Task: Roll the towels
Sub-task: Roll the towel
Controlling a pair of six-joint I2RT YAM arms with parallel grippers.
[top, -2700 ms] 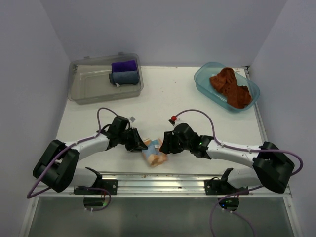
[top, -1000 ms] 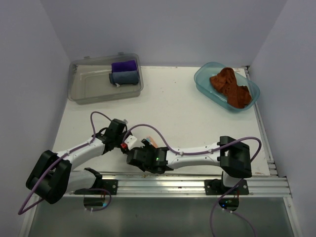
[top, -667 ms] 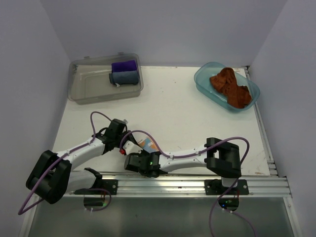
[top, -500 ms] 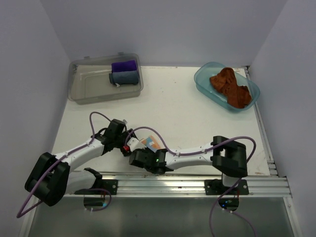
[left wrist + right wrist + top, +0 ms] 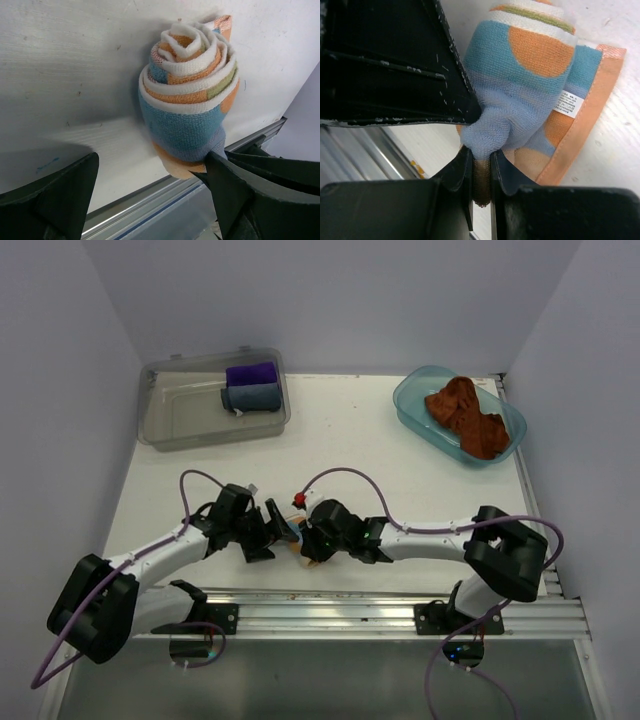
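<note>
Patterned towel point(image 5: 187, 95): was rolled, near centre; right claw point(image 5: 481, 165) clamped its end, left claw point(image 5: 150, 192) spread apart. Rust-brown towel point(image 5: 465, 415): lay unrolled, far right.

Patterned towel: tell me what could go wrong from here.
The right gripper pinches only a small fold at one end of the rolled patterned towel; pulling may unwind it.
The left gripper is open, so nothing steadies the roll.
The roll lies close to the table's front rail and could slip off.
</note>
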